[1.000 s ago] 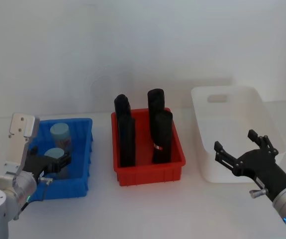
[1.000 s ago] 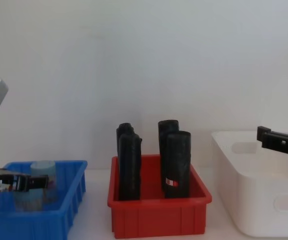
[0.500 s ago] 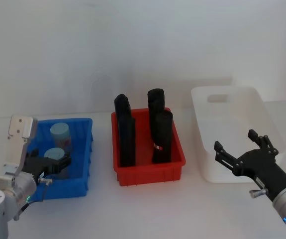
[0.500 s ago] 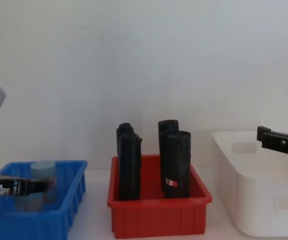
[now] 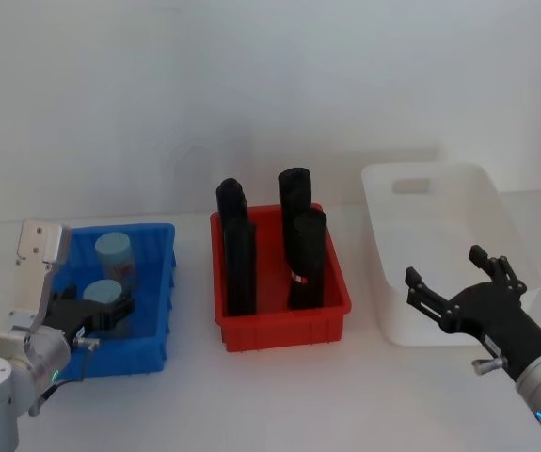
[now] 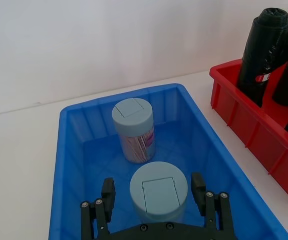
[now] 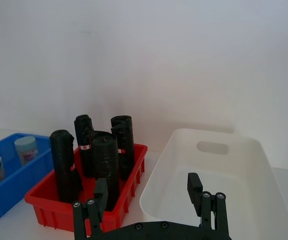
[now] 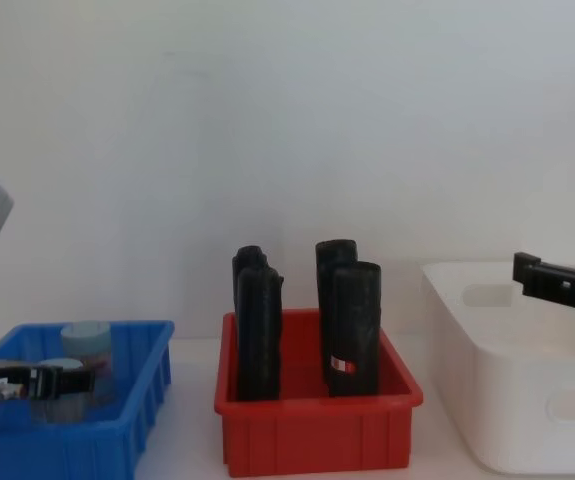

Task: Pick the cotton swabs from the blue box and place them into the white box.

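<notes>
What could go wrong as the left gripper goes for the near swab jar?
1. The left gripper straddles the near jar with open fingers, not touching; the far jar stands close behind, so pushing forward may topple it.
2. The way to the white box, where the right gripper hovers open, crosses the red bin's tall black rolls; a low carry may hit them.

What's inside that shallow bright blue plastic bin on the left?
Two upright clear jars with pale blue lids: the far jar shows swab sticks; the near jar sits between the left gripper's open fingers, its lid hiding its contents.
</notes>
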Motion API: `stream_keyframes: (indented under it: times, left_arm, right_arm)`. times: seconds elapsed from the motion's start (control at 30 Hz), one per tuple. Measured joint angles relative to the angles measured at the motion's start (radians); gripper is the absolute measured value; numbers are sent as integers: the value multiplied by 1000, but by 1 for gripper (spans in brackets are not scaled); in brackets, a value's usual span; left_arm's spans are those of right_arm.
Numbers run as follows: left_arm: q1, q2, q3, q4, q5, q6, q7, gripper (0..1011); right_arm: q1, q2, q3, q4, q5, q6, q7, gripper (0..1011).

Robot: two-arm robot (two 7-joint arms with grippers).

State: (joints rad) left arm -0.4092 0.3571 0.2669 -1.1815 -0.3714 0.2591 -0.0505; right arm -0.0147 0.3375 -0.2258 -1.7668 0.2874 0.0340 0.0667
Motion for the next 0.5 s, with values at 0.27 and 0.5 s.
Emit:
stream_keyframes:
  times: [0.27, 0.5]
  left_arm:
    - [-13, -6, 0, 27, 13, -12, -10, 784]
    - [-19, -9, -1, 35, 24, -19, -14, 670]
  right_arm:
    - [0, 0, 0, 0, 0, 0, 0, 1002]
    - [0, 0, 0, 0, 0, 0, 0, 1002]
